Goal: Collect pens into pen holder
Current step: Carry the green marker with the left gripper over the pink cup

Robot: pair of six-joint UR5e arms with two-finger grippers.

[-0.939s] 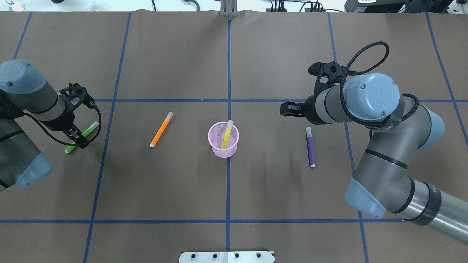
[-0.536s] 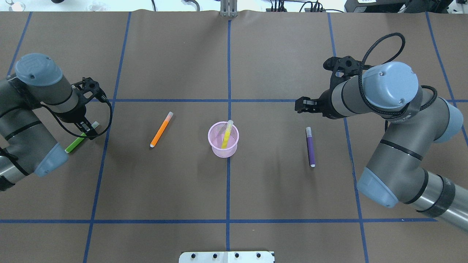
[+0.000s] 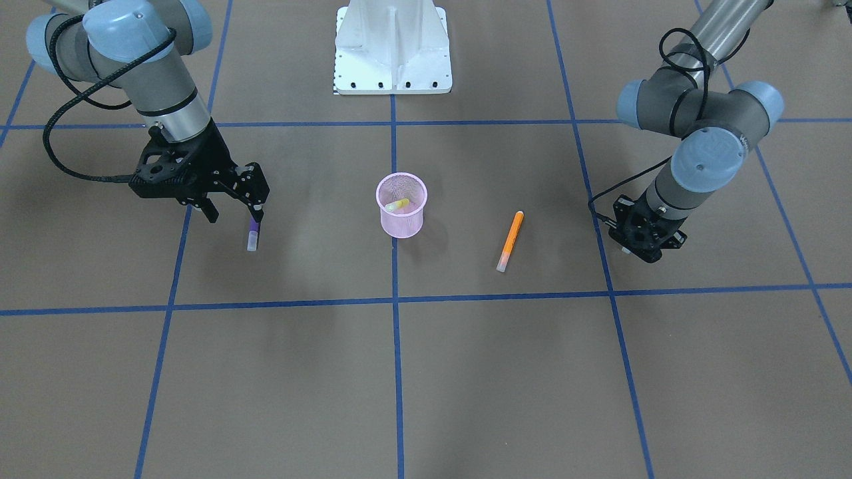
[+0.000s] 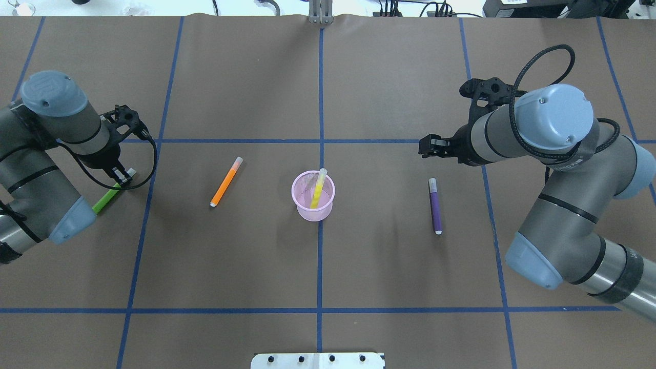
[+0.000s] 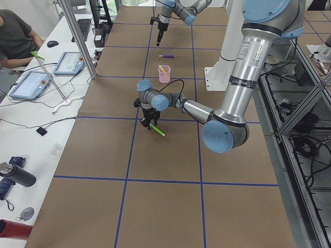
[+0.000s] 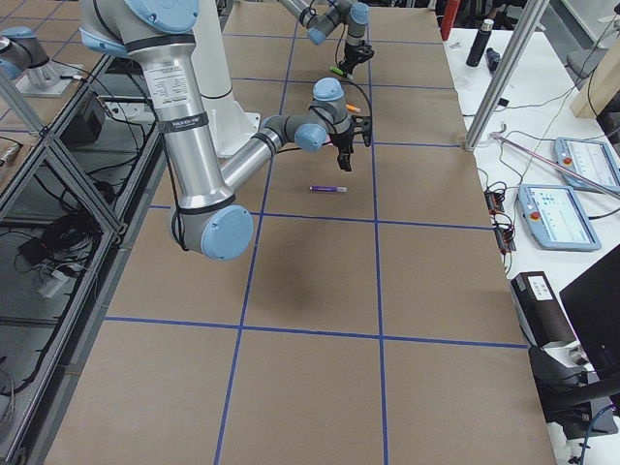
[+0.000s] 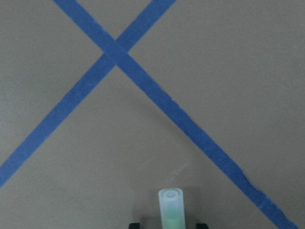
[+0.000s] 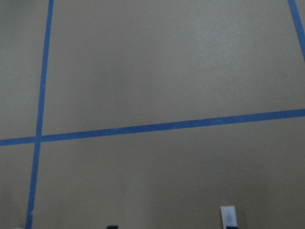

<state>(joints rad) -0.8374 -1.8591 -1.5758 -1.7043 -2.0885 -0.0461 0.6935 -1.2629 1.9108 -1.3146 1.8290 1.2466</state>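
Observation:
The pink mesh pen holder (image 4: 306, 210) (image 3: 401, 226) stands mid-table with the yellow pen (image 4: 318, 188) leaning inside it. An orange pen (image 4: 225, 182) lies to its left and a purple pen (image 4: 435, 207) to its right. Far left lies the green pen (image 4: 105, 201). My left gripper (image 4: 123, 180) is down at its pale cap end. In the left wrist view that cap (image 7: 170, 207) sits between the two fingertips with a gap on each side, so the gripper is open. My right gripper (image 3: 235, 214) hangs open just beyond the purple pen's cap (image 8: 228, 214).
Blue tape lines divide the brown table cover into squares. The robot's white base plate (image 3: 393, 46) stands at the near edge, in front of the pen holder. A person (image 5: 15, 36) sits at a side desk with tablets, off the table's far side.
My right gripper has drawn back to the right, away from the pen holder, to beyond the purple pen's cap. My left gripper moved slightly down and a little way along the green pen to its cap end. No pen moved.

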